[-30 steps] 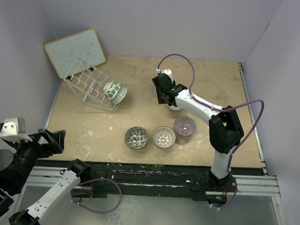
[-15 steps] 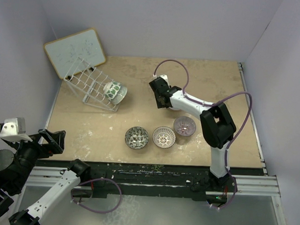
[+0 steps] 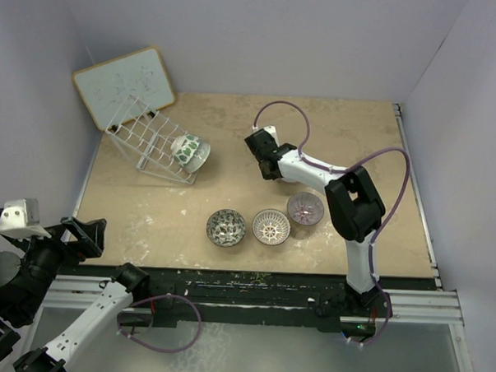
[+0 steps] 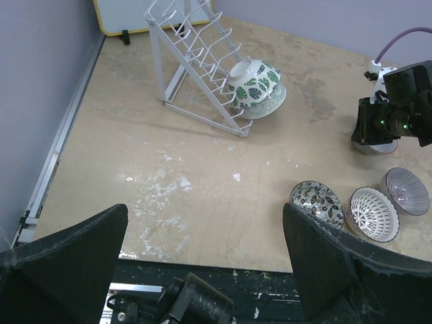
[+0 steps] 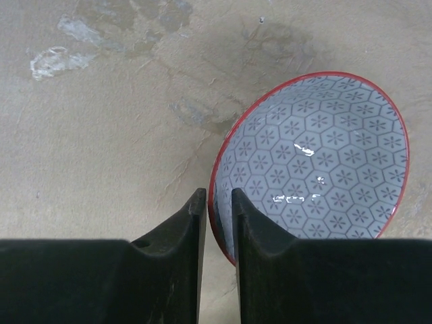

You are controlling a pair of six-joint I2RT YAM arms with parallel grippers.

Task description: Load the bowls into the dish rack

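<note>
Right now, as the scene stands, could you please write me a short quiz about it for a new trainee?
1. How many bowls sit in the dish rack?
2. The right gripper grips the red-rimmed bowl by: A its rim; B its foot; C nothing, it hovers apart.
3. True or false: the left gripper is open and empty.
Key: 1 two, the green-leaf bowl and a pale patterned one; 2 A; 3 true.

Even soft overhead light, faint shadows, small glare specks inside the red-rimmed bowl [image 5: 317, 162], left claw [image 4: 204, 209] dark, slightly soft
</note>
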